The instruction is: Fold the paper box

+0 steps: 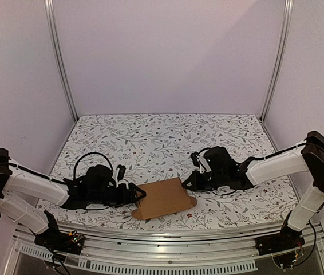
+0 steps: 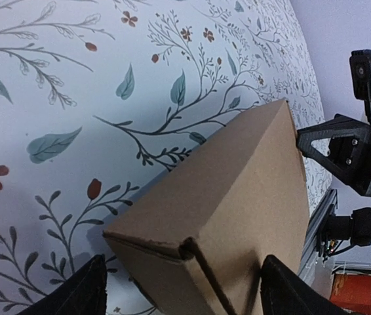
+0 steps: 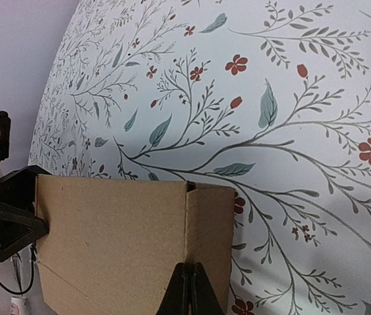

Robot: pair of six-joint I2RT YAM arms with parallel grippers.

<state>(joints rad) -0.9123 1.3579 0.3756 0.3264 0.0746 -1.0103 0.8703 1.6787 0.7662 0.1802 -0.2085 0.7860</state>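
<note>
Covering the booth floor from wall to wall, the worktop (image 1: pixel 168 132) shows a pale print of leafy sprigs and small red flowers. Both arms lie low over it. The left arm (image 1: pixel 30 186) reaches in from 8 o'clock and the right arm (image 1: pixel 276 163) from 4 o'clock.

Between them lies the paper box (image 1: pixel 165 198), a flattish brown cardboard carton at about 6 o'clock on the worktop, close to the near edge. Its long sides run roughly from 9 o'clock to 3 o'clock.

The left claw (image 1: pixel 141 193) sits at the box's 9 o'clock end. Its jaws are spread wide, one on each side of that end, and clamp nothing.

The right claw (image 1: pixel 188 183) meets the box at its 2 o'clock corner. Its jaws are pressed fully together against the cardboard beside a vertical crease. I cannot tell whether any flap is pinched between them.
</note>
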